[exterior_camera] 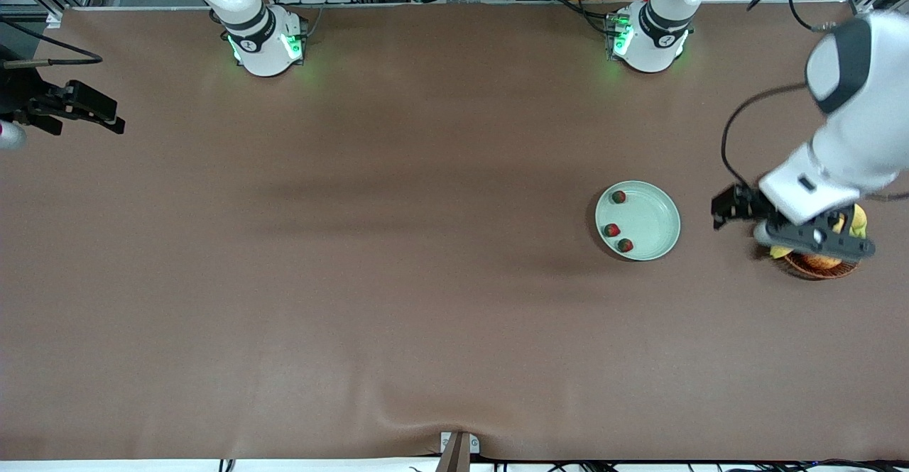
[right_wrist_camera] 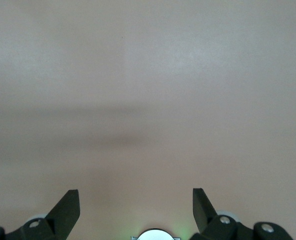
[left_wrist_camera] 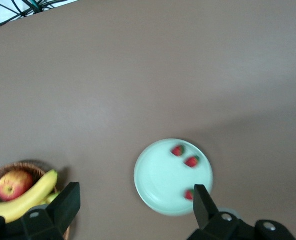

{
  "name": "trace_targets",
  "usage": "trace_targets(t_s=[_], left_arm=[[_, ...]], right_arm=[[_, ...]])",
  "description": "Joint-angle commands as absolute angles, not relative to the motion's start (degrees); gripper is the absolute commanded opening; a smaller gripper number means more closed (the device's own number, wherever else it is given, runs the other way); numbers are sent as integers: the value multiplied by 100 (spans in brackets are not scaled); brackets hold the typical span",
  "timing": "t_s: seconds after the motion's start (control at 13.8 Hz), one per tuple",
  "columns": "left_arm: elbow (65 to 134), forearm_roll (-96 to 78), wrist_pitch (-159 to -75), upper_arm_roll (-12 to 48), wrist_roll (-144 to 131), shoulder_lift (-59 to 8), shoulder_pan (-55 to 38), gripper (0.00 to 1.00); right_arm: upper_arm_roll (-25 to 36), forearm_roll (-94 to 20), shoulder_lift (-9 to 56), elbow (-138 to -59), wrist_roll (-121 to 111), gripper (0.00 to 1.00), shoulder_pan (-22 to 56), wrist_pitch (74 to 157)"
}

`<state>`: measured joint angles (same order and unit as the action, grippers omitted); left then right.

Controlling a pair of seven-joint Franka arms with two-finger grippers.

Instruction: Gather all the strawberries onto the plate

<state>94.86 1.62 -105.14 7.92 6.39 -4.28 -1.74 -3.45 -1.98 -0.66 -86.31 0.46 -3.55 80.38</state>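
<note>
I see the plate sitting toward the left arm's end of the table, with all three strawberries lying inside it. Taking the plate as a clock face in the front view, one berry sits at about eleven o'clock near the rim, one at about nine, and one at about seven, each apart from the others.

My left gripper hangs in the air between the plate and the wicker basket, its body over the basket. Its jaws are spread wide and hold nothing; in the left wrist view both fingertips stand well apart with table and part of the plate between them.

My right gripper waits over the right arm's end of the table, jaws released wide, touching nothing.

The basket holds a banana and an apple.
</note>
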Motion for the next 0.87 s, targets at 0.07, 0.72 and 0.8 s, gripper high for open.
trace_targets(t_s=[0.07,0.72,0.8], left_arm=[[9834,185,-9749,818,642,420,-18,100],[9608,70,-9738,853,518,538,-44,100],[9432,88,-9738,818,536,362,-44,100]], right_arm=[[-404,-97,-79,-8613,9,100,-413,7998],[-404,-97,-70,-8605,9,100,-413,8007],[-404,-97,-70,-8613,9,100,-413,8007]])
